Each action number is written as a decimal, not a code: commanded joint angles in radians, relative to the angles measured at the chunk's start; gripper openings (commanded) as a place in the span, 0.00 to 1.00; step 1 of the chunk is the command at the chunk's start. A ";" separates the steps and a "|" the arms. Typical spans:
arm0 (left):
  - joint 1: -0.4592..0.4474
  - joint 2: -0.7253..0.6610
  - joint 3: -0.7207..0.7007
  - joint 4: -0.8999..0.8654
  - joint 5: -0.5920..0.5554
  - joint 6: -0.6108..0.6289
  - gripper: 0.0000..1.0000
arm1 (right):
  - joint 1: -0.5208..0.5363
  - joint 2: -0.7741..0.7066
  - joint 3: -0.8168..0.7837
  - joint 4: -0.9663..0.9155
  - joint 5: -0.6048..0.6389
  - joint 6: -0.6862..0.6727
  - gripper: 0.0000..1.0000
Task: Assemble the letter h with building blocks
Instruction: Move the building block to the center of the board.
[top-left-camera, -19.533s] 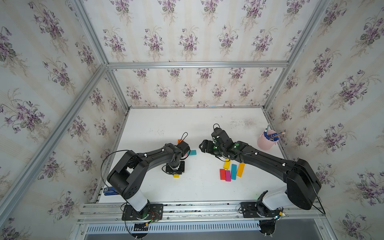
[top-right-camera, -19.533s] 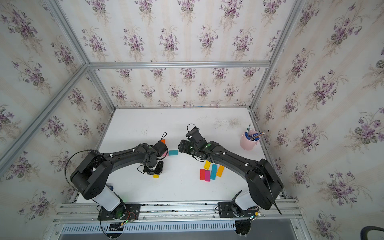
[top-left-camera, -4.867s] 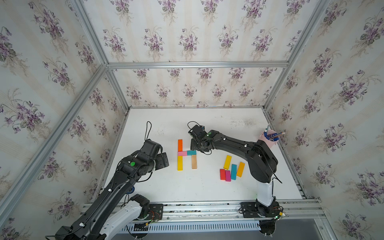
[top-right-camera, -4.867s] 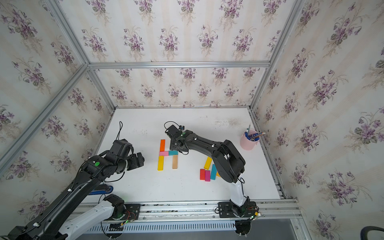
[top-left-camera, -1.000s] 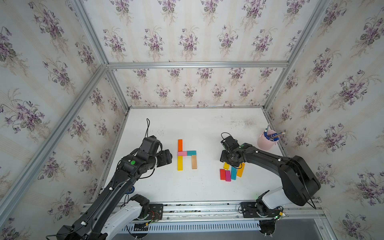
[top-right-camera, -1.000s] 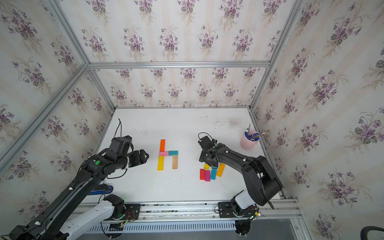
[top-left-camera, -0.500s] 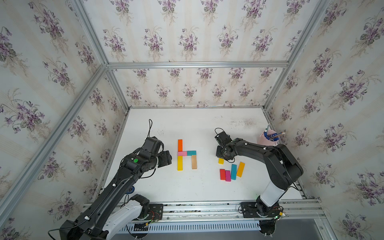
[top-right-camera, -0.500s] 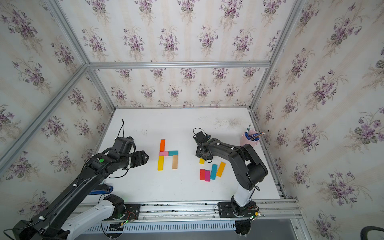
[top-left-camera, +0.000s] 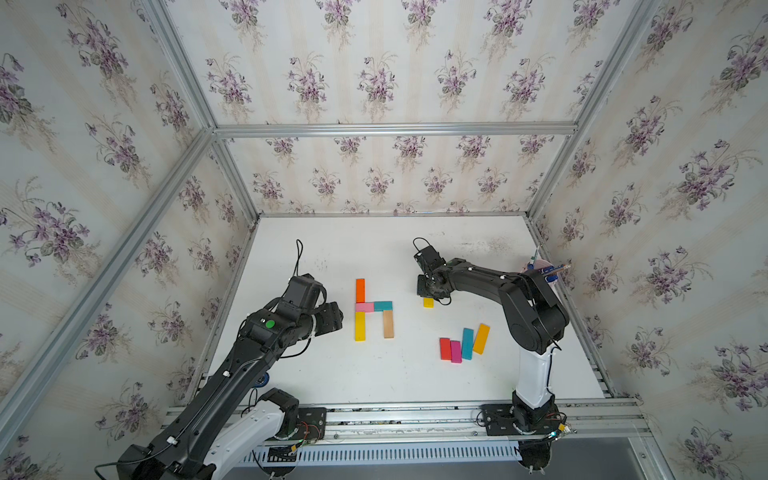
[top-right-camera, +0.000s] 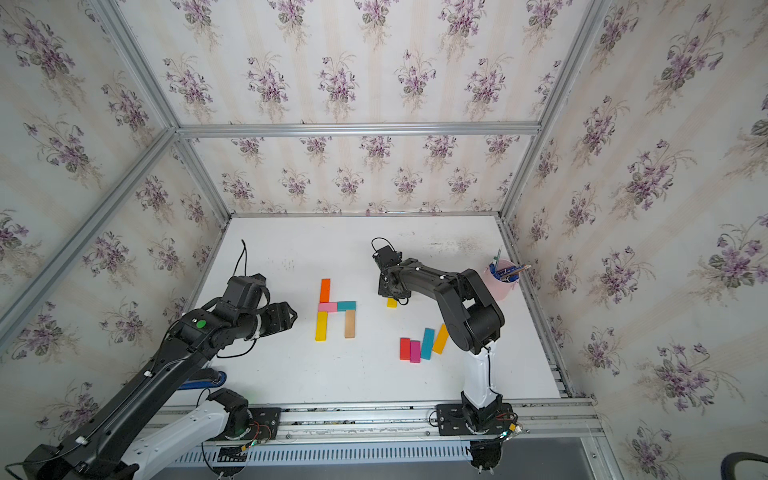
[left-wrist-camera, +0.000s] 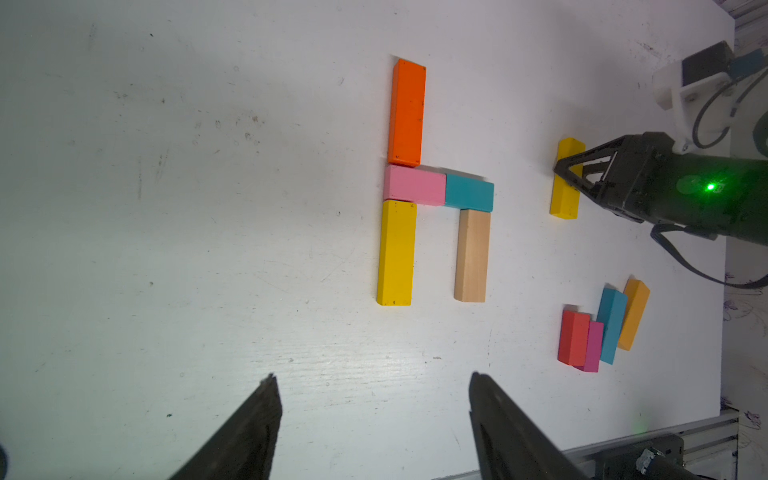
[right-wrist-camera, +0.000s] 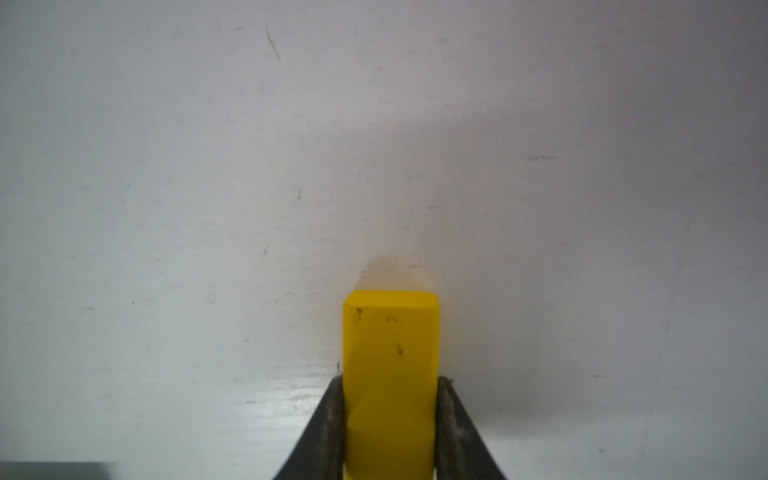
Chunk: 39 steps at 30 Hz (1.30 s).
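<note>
**Top view:** five blocks form the h (top-left-camera: 365, 307) mid-bench (top-left-camera: 374, 374). Four spares (top-left-camera: 463, 345) lie to its right, nearer. The right hand (top-left-camera: 429, 296) is clenched on a long yellow block (top-left-camera: 428, 303), right of the h and apart from it.

**Left wrist view:** the left hand (left-wrist-camera: 374, 395) is released and empty, off the h.

**Right wrist view:** the fingers (right-wrist-camera: 332, 415) pinch the block's sides. The block is down on the table.

**Assessment:** the letter appears formed, and this block is likely surplus. The next move calls for letting it go without disturbing the h.

Wallpaper (top-left-camera: 374, 83) with purple flower sprigs on pale stripes covers the walls on three sides; silver metal bars (top-left-camera: 395, 129) frame the corners; the white table (top-left-camera: 374, 249) is scuffed and evenly lit; a metal rail (top-left-camera: 415, 424) runs along its near edge.
</note>
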 joint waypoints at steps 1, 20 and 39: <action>0.000 -0.002 -0.006 0.015 -0.005 -0.001 0.74 | 0.000 0.019 -0.003 -0.030 0.020 -0.033 0.32; 0.001 -0.009 -0.008 0.010 -0.016 -0.005 0.74 | 0.098 0.020 0.016 -0.035 -0.023 0.025 0.31; 0.000 -0.004 -0.043 0.028 -0.003 -0.011 0.74 | 0.110 0.123 0.144 -0.094 0.016 0.076 0.49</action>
